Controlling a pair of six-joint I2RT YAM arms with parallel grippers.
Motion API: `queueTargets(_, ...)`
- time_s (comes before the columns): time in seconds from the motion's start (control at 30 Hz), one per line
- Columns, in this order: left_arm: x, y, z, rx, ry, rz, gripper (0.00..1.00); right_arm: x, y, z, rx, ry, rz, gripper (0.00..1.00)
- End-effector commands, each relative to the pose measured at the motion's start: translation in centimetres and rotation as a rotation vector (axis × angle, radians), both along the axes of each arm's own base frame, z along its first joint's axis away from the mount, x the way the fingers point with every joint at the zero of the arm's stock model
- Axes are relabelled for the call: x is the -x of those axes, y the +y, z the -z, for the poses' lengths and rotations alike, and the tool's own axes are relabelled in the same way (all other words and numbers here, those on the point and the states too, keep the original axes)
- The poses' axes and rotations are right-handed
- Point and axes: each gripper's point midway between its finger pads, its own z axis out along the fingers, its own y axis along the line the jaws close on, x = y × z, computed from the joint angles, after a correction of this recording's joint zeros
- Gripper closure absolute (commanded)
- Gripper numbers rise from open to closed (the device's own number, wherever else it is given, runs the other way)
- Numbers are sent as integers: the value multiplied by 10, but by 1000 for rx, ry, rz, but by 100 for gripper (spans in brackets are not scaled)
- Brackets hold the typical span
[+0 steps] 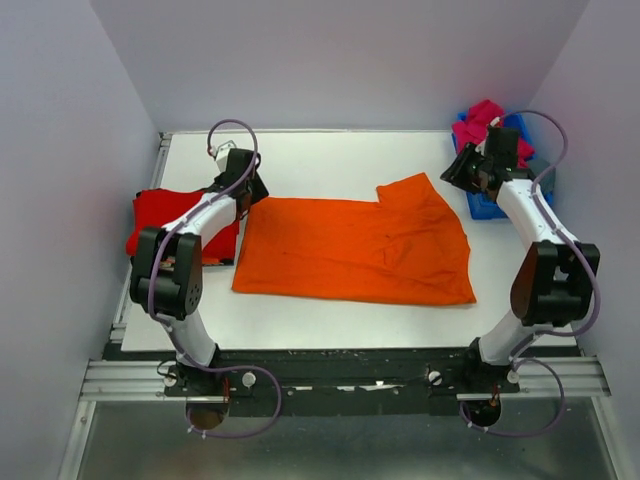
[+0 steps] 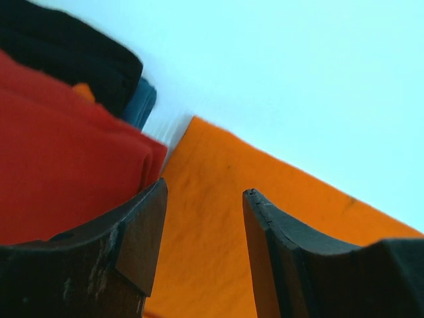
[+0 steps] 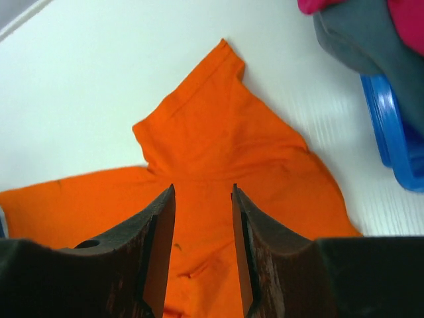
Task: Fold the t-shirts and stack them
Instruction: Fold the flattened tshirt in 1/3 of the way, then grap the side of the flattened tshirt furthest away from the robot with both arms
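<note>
The orange t-shirt lies flat on the surface. The red t-shirt sits just left of it. The left end effector hangs spread over its far-left corner. The right end effector, spread and empty, is above its sleeve. Beyond its far-right corner, a blue bin holds the magenta t-shirt and grey t-shirt.

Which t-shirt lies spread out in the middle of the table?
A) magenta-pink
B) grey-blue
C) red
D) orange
D: the orange t-shirt lies spread out on the table, while the red t-shirt sits at the left edge and the magenta-pink t-shirt is bunched at the blue bin on the far right.
</note>
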Motion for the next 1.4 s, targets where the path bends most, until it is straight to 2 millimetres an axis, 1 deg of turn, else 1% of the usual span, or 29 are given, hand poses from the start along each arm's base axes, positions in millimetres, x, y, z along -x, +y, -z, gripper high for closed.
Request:
queueTargets(0.0, -22, -1, 13, -2, 66, 21, 38, -33, 0, 5, 75, 19, 8, 53)
queueTargets(0.13, -33, 1, 28, 29, 104, 6, 39, -59, -2, 28, 110, 91, 16, 53)
queueTargets(0.27, -41, 1, 43, 33, 144, 4, 39, -75, -3, 51, 114, 155, 24, 53)
queueTargets(0.3, -44, 0, 44, 33, 149, 5, 39, -78, -4, 58, 118, 171, 26, 52)
queueTargets(0.33, -44, 0, 49, 34, 166, 8, 39, -81, -5, 63, 119, 185, 26, 52)
queueTargets(0.37, -45, -1, 51, 34, 174, 9, 40, -84, -5, 64, 119, 185, 26, 52)
queueTargets(0.43, -46, 1, 58, 22, 195, -2, 41, -85, -6, 73, 123, 204, 33, 51)
queueTargets(0.53, -51, 3, 66, 29, 214, -4, 43, -92, -6, 80, 125, 214, 34, 50)
queueTargets(0.57, -53, 4, 69, 36, 221, -7, 43, -93, 4, 85, 139, 227, 15, 50)
queueTargets(0.63, -56, 5, 76, 39, 236, -11, 44, -97, 0, 94, 167, 267, 35, 47)
queueTargets(0.7, -58, 5, 80, 42, 250, -17, 46, -103, 1, 98, 165, 298, 28, 46)
queueTargets(0.73, -58, 6, 83, 39, 258, -20, 48, -104, 2, 104, 165, 317, 24, 46)
queueTargets(0.77, -59, 8, 84, 38, 259, -25, 48, -107, 5, 104, 162, 317, 20, 45)
queueTargets(0.9, -59, 9, 87, 46, 263, -30, 49, -111, 12, 116, 144, 333, 10, 42)
queueTargets(1.0, -59, 10, 83, 52, 258, -27, 48, -111, 19, 127, 113, 363, -5, 42)
queueTargets(1.03, -60, 10, 80, 49, 250, -26, 48, -114, 19, 124, 112, 358, -6, 42)
queueTargets(1.13, -61, 10, 71, 47, 234, -21, 48, -117, 23, 125, 95, 357, -19, 42)
queueTargets(1.23, -63, 11, 63, 49, 218, -17, 48, -119, 23, 128, 92, 370, -13, 45)
queueTargets(1.37, -65, 9, 54, 54, 198, -12, 48, -123, 25, 128, 84, 376, -18, 45)
